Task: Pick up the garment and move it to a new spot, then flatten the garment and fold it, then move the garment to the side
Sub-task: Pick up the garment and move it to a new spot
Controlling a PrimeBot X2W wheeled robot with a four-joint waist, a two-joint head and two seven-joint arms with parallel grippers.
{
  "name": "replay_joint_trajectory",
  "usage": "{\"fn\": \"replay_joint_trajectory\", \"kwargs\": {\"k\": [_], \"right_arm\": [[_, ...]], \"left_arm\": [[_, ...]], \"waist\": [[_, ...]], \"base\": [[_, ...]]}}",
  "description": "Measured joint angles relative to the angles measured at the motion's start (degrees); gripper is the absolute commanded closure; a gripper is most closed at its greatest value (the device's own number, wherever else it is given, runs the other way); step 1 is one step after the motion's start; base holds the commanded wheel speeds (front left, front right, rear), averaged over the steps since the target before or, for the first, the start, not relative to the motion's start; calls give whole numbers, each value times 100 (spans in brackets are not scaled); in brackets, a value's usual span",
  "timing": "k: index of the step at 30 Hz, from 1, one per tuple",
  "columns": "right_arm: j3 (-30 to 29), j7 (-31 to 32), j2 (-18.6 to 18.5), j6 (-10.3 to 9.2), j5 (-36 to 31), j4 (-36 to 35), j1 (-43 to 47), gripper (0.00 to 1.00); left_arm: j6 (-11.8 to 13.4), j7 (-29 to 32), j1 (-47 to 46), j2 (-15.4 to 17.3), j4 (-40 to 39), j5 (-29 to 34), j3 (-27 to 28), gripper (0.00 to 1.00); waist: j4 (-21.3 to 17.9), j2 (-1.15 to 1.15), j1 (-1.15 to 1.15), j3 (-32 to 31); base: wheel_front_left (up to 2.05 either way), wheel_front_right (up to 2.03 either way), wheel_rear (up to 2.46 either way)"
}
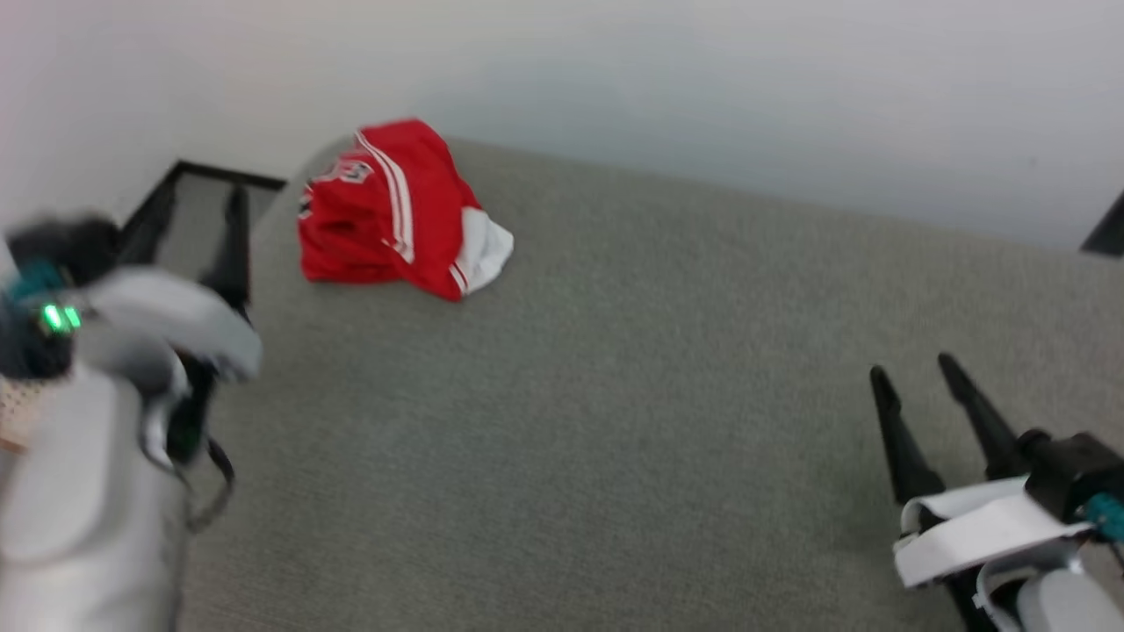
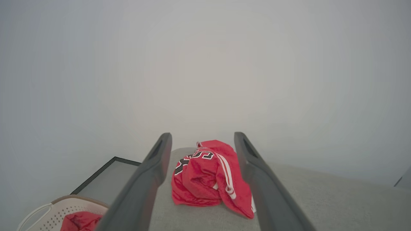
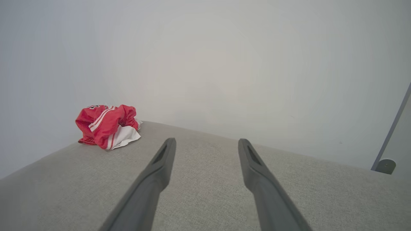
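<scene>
Far left of head view: L arm blurred, pale forearm w/ a green light, and a sliver of the cream basket (image 1: 16,412) behind it. L wrist view has that basket (image 2: 61,207) in the bottom left corner, perforated, w/ a small red cloth (image 2: 80,221) inside. Just right of it is a black-framed grey panel (image 2: 110,176), beside the edge of the grey fabric surface (image 2: 321,199).

L gripper (image 2: 202,136): fingers spread wide, holding nothing. In its own view the garment (image 2: 205,179) sits framed btwn the two fingers, further out than the tips, on the surface's far left corner by the wall. In head view the dark L fingers (image 1: 234,241) stand left of the garment (image 1: 378,219), near but apart, on the panel (image 1: 230,176) side rather than over the cloth.

Garment: a crumpled red heap lying wholly on the surface. White stripes run across the top, a white sleeve pokes out on its right, and black white-edged lettering is partly visible at upper left.

Mid + right: grey weave of the surface (image 1: 615,395).

R gripper (image 1: 913,367) is at lower right of head view, fingers parted, empty, tips pointing up, well apart from the garment. In R wrist view the gripper (image 3: 207,141) is well above the surface (image 3: 289,179). The garment (image 3: 106,125) is far off to the upper left of the left finger, by the wall corner. Far right edge: grey pole w/ round foot (image 3: 385,165).
</scene>
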Motion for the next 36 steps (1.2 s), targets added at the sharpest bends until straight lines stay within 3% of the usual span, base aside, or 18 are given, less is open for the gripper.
{"fn": "replay_joint_trajectory", "kwargs": {"k": [5, 15, 28, 36], "right_arm": [[19, 180, -230, 0, -1, -314, -189, 0], [79, 510, -480, 1, -36, -1026, -438, 0], [126, 851, -568, 1, -92, -1750, -657, 0], [159, 1005, -549, 1, -93, -2048, -733, 0]], "left_arm": [[-1, 671, -936, 365, 454, -381, -115, 0], [12, 1907, -2302, 845, 1692, -570, -212, 0], [107, 3505, -3429, 968, 3033, -660, -460, 0], [341, 3956, -3750, 1101, 3542, -591, -566, 0]], "waist": [[-129, 0, 0, 471], [-442, 0, 0, 1392], [-929, 0, 0, 2324], [-1259, 0, 0, 2701]], "base": [[0, 0, 0], [0, 0, 0], [0, 0, 0], [0, 0, 0]]}}
